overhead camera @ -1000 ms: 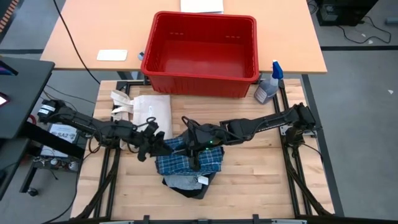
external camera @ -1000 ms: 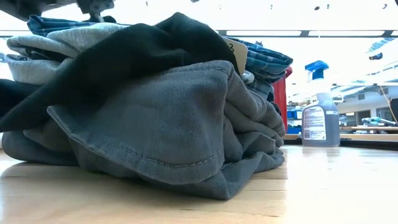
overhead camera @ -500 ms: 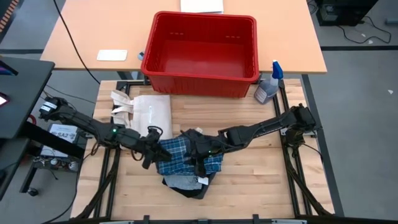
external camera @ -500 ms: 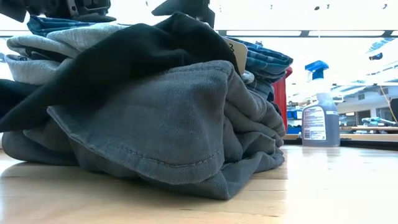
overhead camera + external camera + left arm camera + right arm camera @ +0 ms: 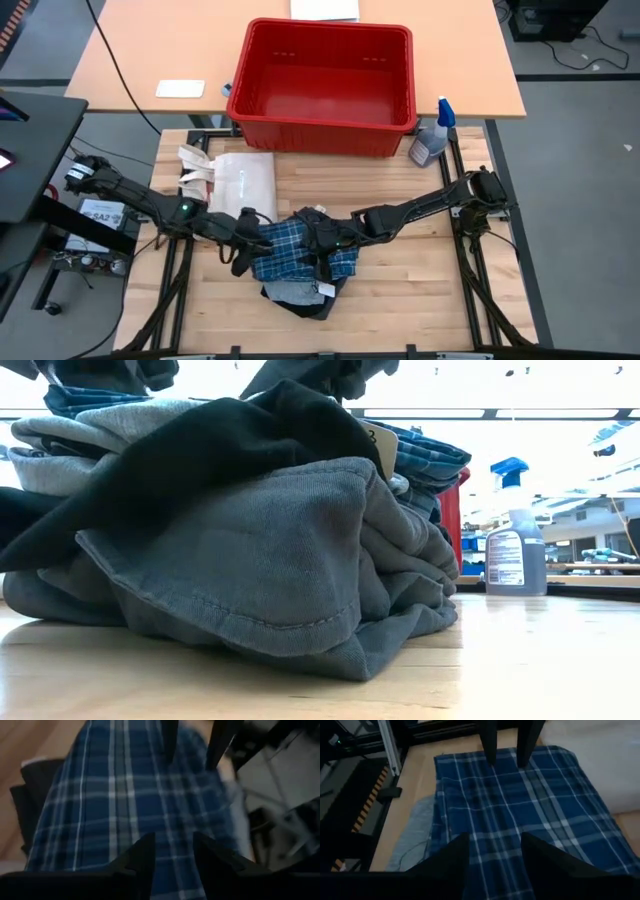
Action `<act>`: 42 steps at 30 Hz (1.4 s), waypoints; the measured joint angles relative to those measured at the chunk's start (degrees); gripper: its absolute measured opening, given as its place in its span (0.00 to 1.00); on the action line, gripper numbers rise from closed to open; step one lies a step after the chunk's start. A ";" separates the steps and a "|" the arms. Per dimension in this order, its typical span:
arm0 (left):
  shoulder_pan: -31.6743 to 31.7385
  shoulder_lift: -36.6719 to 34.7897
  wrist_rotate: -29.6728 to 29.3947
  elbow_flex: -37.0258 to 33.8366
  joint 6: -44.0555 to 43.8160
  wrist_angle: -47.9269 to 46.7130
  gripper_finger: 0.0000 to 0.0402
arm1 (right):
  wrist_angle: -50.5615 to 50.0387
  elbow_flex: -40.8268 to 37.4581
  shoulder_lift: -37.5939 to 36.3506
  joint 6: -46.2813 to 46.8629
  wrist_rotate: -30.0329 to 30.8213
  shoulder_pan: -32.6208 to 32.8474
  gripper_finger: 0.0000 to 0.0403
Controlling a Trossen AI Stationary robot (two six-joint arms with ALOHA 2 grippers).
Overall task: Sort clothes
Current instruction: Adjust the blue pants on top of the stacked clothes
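- Lying in one heap at the front middle of the desk, the clothes are stacked: the plaid piece spread on top, the light grey and black pieces under it, and the charcoal shorts at the bottom, bunched against the wood.
- Judging by how things lie, the sorting has hardly begun: all four garments are together in that heap, and the red bin behind the desk shows only its bare floor.
- What is left, as I read it, is to part the plaid piece from the pile, then the light grey piece, then the black piece, then the shorts, each to its own place.
- The left gripper sits low at the plaid piece's left edge; its wrist view shows the fingers parted over the cloth with nothing pinched between them.
- The right gripper hangs over the plaid piece's right part, fingers likewise apart and holding nothing that I can see.
- Count: four garments; one red bin; one cream tote bag lying flat to the left behind the pile; one spray bottle at the desk's right back corner; two grippers.
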 joint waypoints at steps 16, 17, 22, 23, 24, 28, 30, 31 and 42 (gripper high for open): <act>-6.04 8.26 0.13 -0.02 0.31 -0.34 0.34 | -9.15 -4.11 -0.09 6.24 -3.27 0.47 0.46; -6.45 8.21 0.13 -0.02 -0.03 -0.58 0.34 | -9.94 -4.11 -0.09 6.24 -3.28 0.56 0.46; -7.86 8.16 0.38 0.00 -1.67 -2.96 0.34 | -12.06 -4.11 -0.11 6.26 -3.43 0.94 0.46; -8.14 8.16 0.41 0.00 -2.11 -3.52 0.34 | -12.10 -4.11 -0.11 6.26 -3.43 1.04 0.46; -8.44 8.16 0.60 0.00 -2.65 -4.00 0.34 | -12.18 -4.11 -0.11 6.26 -3.43 1.15 0.46; -9.54 7.92 4.51 0.00 -4.44 -5.19 0.34 | -12.58 -4.11 -0.11 6.26 -3.65 1.59 0.46; -10.20 7.14 8.07 0.02 -6.16 -7.31 0.34 | -13.29 -4.20 -0.11 6.29 -4.17 1.75 0.46; -10.49 6.77 9.10 0.39 -6.68 -9.25 0.34 | -13.55 -4.24 -0.11 6.30 -4.44 1.75 0.46; -12.39 4.42 -0.02 9.97 -4.11 -17.71 0.34 | -13.04 -4.26 -0.11 6.28 -4.59 1.75 0.46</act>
